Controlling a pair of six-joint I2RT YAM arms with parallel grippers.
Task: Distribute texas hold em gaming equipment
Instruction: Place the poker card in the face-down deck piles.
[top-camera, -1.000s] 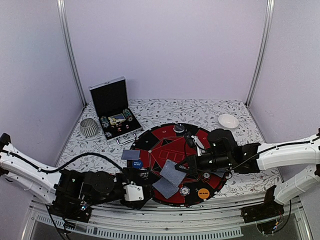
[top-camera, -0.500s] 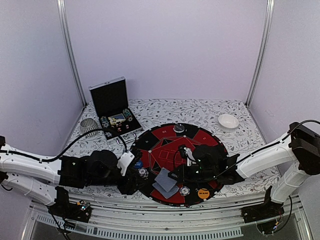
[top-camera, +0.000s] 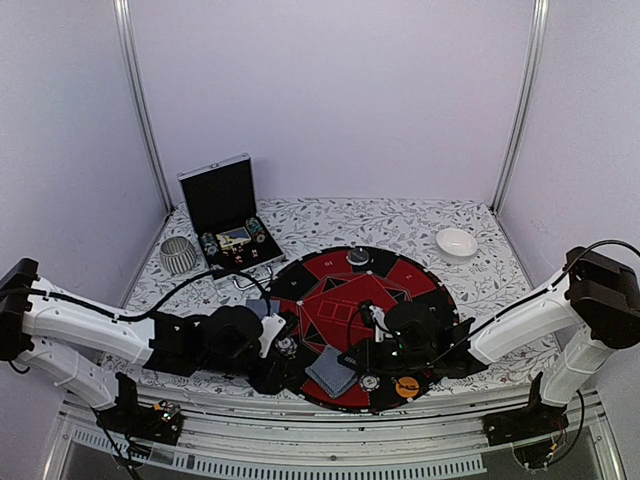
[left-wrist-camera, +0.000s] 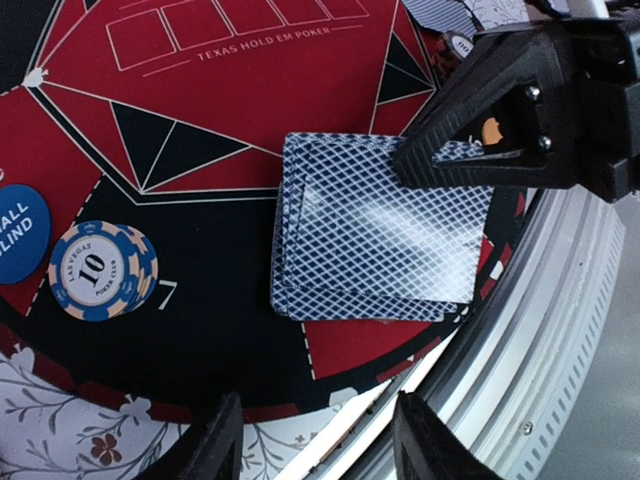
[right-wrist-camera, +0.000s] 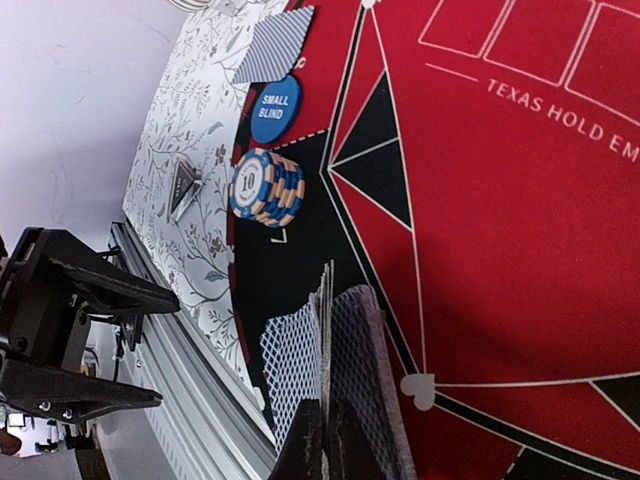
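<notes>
My right gripper (right-wrist-camera: 326, 445) is shut on the edge of a few grey-blue-backed playing cards (right-wrist-camera: 296, 365), held low over the near rim of the round red-and-black mat (top-camera: 400, 280). In the left wrist view the cards (left-wrist-camera: 375, 235) are fanned slightly, with the right gripper (left-wrist-camera: 440, 165) pinching their upper right corner. My left gripper (left-wrist-camera: 320, 440) hangs open just off the mat's near edge, below the cards, with nothing between its fingers. A blue-and-cream chip stack (left-wrist-camera: 100, 272) and the blue small-blind button (right-wrist-camera: 275, 108) lie left of the cards. A small triangular marker (right-wrist-camera: 185, 185) rests on the cloth.
The open silver-edged case (top-camera: 225, 225) stands at the back left beside a ribbed metal cup (top-camera: 180, 255). A white bowl (top-camera: 457, 241) sits at the back right. An orange button (top-camera: 406, 388) and a single chip (top-camera: 370, 382) lie on the mat's near side. The table's metal front rail (left-wrist-camera: 570, 330) runs close by.
The right gripper carried the cards down to the mat's near edge and laid them lower. The left arm swung in toward them and its jaws narrowed.
</notes>
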